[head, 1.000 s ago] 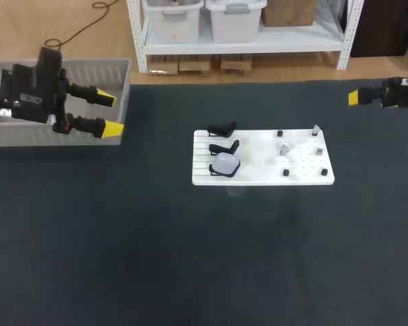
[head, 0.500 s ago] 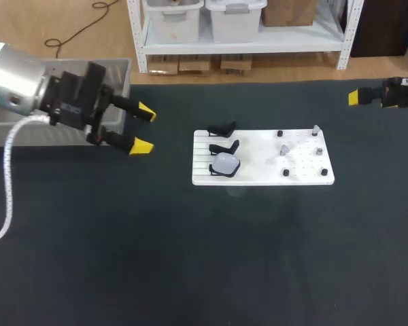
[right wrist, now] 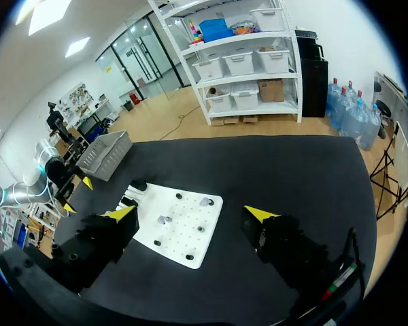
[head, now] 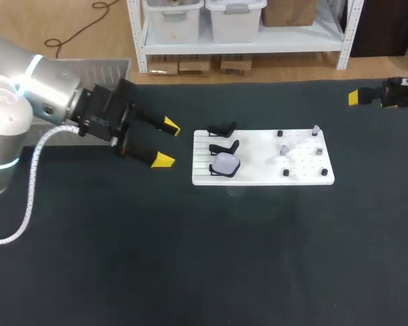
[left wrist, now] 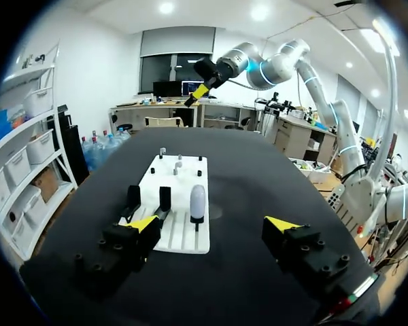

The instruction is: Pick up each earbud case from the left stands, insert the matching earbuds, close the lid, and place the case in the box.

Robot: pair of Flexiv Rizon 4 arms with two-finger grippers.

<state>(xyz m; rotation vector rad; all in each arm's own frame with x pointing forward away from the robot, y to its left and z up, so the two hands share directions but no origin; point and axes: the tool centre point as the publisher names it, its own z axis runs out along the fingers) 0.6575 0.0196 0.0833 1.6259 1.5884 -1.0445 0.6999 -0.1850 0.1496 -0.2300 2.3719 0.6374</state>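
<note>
The white board (head: 258,173) lies near the middle of the dark tabletop (head: 190,258), with 3 black stands in a row along its left end. The farthest stand (head: 222,128) and the middle stand (head: 226,147) are bare, and the earbud case (head: 226,163), pale and rounded, sits on the nearest one. On the board's right half, small pale earbuds (head: 284,149) stand among dark pegs. The left pincer (head: 167,142) hangs over the tabletop just left of the board and points toward the stands, its 2 yellow-tipped fingers well apart and holding nothing. In its own wrist view the left pincer (left wrist: 212,223) is spread wide, with the case (left wrist: 198,202) upright on the board (left wrist: 183,241) ahead of it. The grey box (head: 102,64) sits at the far left edge, partly hidden behind the left arm. The right pincer (head: 353,97) is at the far right edge, well apart from the board. In its wrist view the right pincer (right wrist: 190,213) is likewise apart and empty.
</note>
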